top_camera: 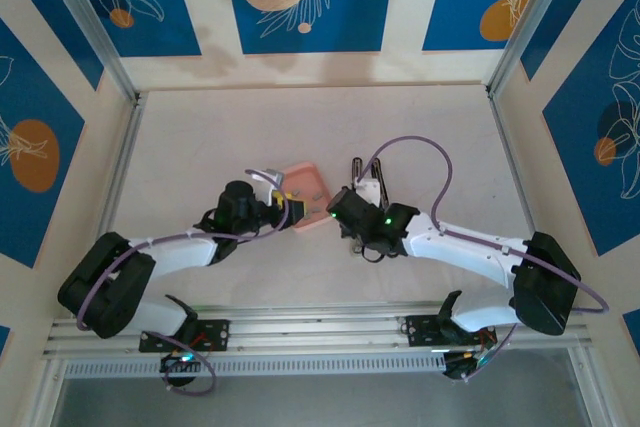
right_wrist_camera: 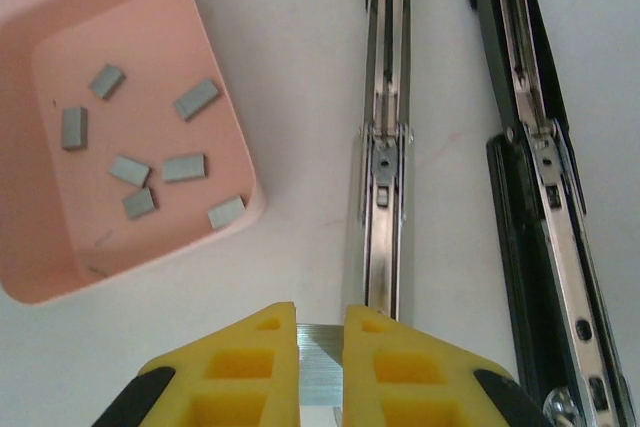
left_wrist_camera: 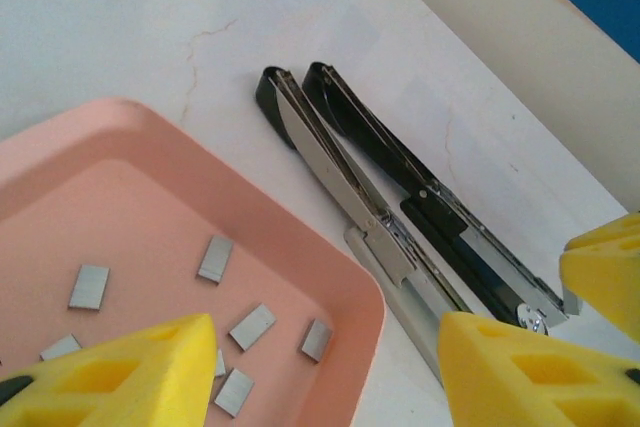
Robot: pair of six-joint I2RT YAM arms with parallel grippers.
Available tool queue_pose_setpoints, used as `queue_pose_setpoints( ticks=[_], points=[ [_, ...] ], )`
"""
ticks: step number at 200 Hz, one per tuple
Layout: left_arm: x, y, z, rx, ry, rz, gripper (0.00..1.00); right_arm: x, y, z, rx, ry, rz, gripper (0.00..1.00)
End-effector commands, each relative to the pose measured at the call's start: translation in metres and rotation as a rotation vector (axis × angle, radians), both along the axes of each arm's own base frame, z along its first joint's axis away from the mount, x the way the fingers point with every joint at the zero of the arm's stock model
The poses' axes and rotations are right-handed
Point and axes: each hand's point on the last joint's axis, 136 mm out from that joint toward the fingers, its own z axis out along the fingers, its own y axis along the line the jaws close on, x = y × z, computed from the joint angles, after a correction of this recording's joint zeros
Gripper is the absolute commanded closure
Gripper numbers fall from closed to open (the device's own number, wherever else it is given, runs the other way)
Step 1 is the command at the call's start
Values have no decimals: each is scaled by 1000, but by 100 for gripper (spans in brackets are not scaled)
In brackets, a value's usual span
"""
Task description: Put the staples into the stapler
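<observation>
Two staplers lie swung open side by side on the white table, one grey and one black. Several small grey staples [left_wrist_camera: 215, 258] lie loose in the pink tray [left_wrist_camera: 150, 147] left of them. My right gripper [right_wrist_camera: 320, 322] is shut on a silver strip of staples [right_wrist_camera: 320, 362], held just short of the near end of the grey stapler's rail and slightly to its left. My left gripper [left_wrist_camera: 325, 347] hangs open over the tray's left side. Nothing is between its fingers.
From above, the pink tray [top_camera: 305, 190] sits mid-table with the staplers [top_camera: 366, 183] to its right. My left gripper [top_camera: 290, 209] is at the tray's left side and my right gripper is at the staplers. Metal frame rails [top_camera: 120, 177] border the table.
</observation>
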Motion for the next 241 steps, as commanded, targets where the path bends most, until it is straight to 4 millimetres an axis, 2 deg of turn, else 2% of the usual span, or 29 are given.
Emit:
queue_pose_setpoints(
  ticks=[1, 26, 56, 98, 120, 241],
  points=[
    [-1, 7, 6, 0, -28, 51, 40, -16, -13, -9, -17, 52, -45, 86],
    [0, 18, 8, 19, -47, 117, 39, -22, -19, -15, -18, 76, -58, 86],
    [1, 27, -1, 53, -55, 158, 39, -24, -22, -23, -7, 98, -49, 85],
    [2, 21, 5, 29, -73, 151, 39, -21, -15, -29, 29, 114, -22, 85],
    [2, 20, 1, 35, -71, 150, 39, -20, -11, -36, 40, 128, -15, 85],
    [0, 15, 1, 32, -74, 132, 39, -16, -8, -49, 28, 169, -30, 85]
  ],
)
